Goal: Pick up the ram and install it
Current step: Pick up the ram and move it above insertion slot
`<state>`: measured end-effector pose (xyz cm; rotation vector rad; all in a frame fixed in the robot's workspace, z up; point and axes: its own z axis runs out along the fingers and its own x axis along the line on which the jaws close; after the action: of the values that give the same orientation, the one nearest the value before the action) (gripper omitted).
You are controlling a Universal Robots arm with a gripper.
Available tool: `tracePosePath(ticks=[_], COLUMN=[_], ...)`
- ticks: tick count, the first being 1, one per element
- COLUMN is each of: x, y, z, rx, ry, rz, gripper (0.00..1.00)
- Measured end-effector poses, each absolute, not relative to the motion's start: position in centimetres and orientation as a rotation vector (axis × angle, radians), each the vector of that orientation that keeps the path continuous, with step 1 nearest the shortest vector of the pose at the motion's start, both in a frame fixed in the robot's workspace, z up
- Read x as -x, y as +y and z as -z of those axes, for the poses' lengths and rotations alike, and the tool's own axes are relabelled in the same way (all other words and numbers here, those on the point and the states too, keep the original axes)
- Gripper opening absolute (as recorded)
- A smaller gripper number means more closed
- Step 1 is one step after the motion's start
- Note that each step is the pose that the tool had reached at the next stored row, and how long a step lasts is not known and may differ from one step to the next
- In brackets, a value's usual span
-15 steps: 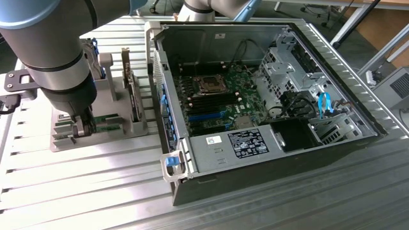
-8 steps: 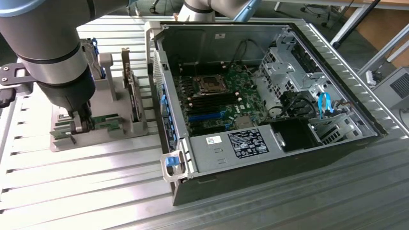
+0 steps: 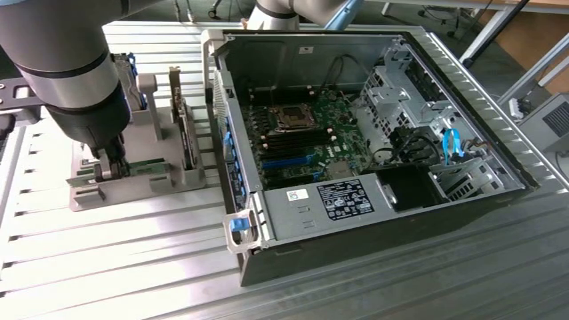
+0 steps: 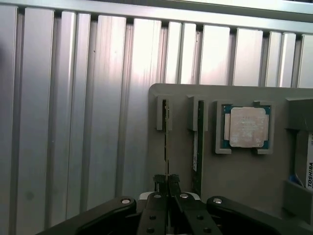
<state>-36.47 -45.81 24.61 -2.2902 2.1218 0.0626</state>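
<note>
ribbed table, end effector clamping ram

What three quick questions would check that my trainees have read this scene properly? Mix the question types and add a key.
1. True or false: the processor chip lies in the grey holder, not inside the computer case.
2. Multiple choice: the tool is closed on A) the ram, B) a blue cable, C) an expansion card.
3. Fill in: ___ ram sticks stand edge-on in the holder.
Key: 1 true; 2 A; 3 two, the gripped one and its neighbour.
</note>
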Motion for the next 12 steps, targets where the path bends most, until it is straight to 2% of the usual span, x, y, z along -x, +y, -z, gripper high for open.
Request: tracePosePath(ticks=[12], x=[36.5], y=[-45.8], z=[-26.7], rx=[2.290], ry=[2.122], rz=[-0.063], gripper=[0.11])
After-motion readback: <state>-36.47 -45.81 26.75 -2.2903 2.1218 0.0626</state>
